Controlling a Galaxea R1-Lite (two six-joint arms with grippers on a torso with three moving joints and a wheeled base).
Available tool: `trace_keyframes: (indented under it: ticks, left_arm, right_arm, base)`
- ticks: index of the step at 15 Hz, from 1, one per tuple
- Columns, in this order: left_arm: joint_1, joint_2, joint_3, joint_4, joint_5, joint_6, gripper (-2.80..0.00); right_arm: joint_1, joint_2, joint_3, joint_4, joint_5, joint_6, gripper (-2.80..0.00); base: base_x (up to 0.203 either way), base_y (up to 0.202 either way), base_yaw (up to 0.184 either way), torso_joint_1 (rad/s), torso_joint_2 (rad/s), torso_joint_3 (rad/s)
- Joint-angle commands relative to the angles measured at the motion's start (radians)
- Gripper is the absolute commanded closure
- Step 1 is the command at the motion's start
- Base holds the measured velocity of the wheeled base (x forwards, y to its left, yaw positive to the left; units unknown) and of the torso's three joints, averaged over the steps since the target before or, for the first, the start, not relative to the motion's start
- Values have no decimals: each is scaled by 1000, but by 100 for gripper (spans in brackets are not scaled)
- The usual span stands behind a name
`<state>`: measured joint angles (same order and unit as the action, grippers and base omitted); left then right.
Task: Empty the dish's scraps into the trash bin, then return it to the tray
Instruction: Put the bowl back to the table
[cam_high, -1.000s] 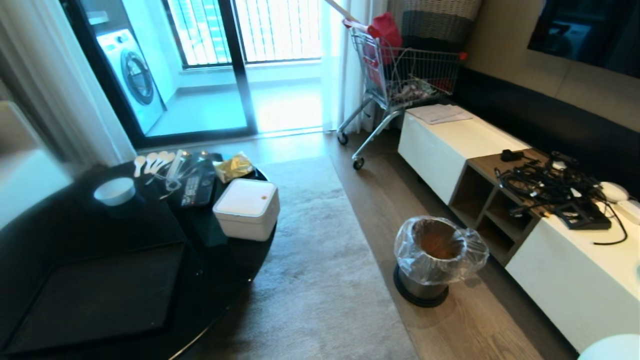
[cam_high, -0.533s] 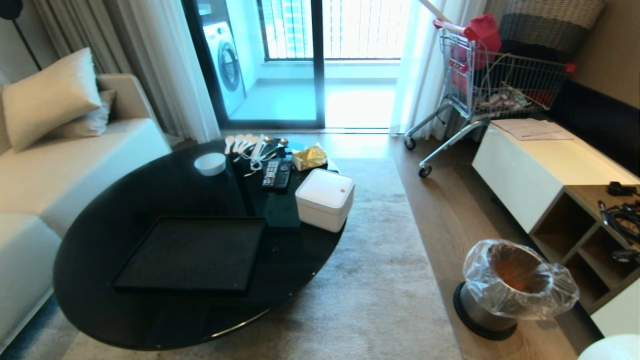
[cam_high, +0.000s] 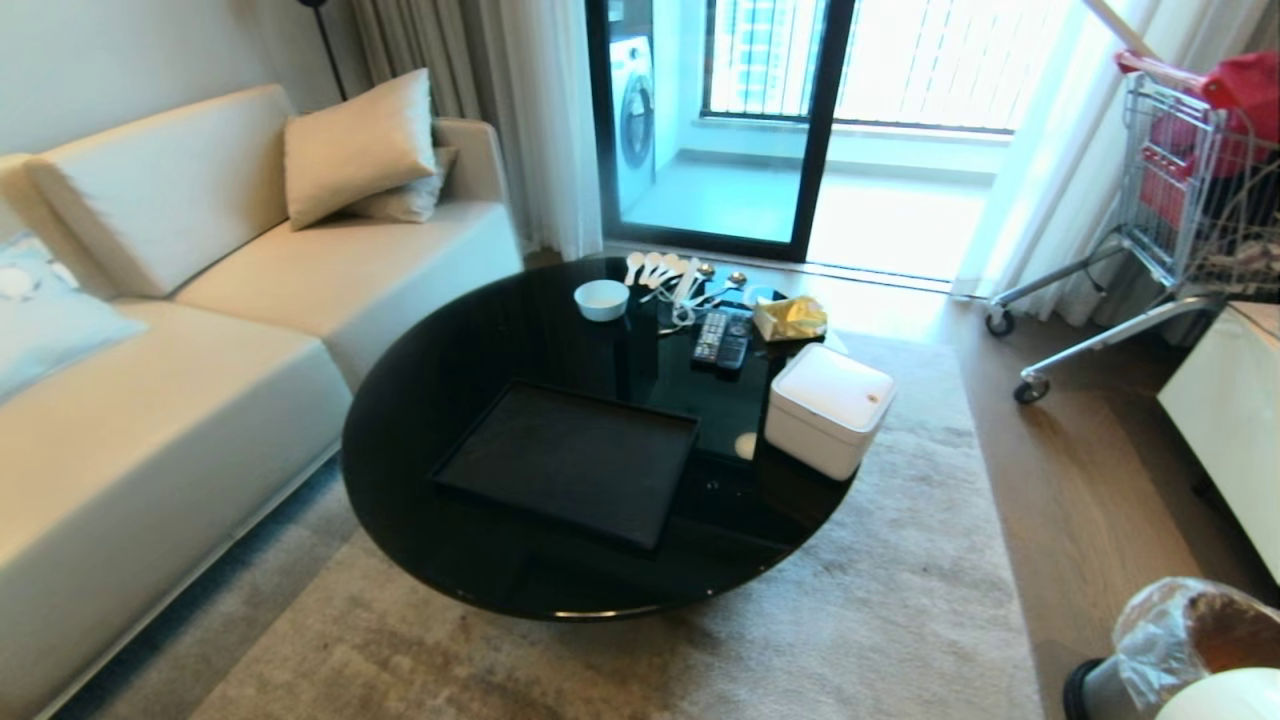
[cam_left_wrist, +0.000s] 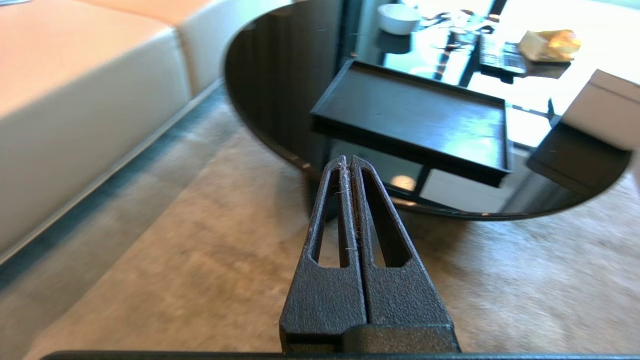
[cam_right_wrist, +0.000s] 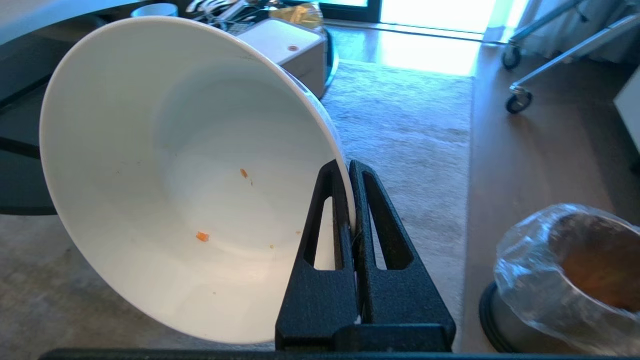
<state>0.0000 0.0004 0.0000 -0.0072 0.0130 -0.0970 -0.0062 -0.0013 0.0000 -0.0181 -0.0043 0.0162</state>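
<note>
My right gripper is shut on the rim of the dish, a deep white bowl tipped on its side above the rug. Only tiny orange specks of scraps cling inside it. A sliver of the dish shows at the head view's bottom right corner. The trash bin, metal and lined with a clear bag, stands on the floor just beside the dish. On the round black table lies the black tray with nothing on it. The left gripper hangs shut and empty over the rug, short of the tray.
On the glossy table behind the tray are a small white bowl, spoons, two remotes and a white boxy container. A cream sofa flanks the left. A shopping cart and a white cabinet stand at the right.
The whole head view has swung left: the sofa has come into view, the table sits in the middle, and the bin has slid to the bottom right corner. The camera turned, not the things.
</note>
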Motion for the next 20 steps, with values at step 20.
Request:
trace_keyframes:
  ticks: [20]
  left_arm:
    - [0,0,0,0,1,-1,0]
  right_arm:
    - [0,1,0,0,0,-2,0]
  base:
    - [52,-3,58,2,1,2]
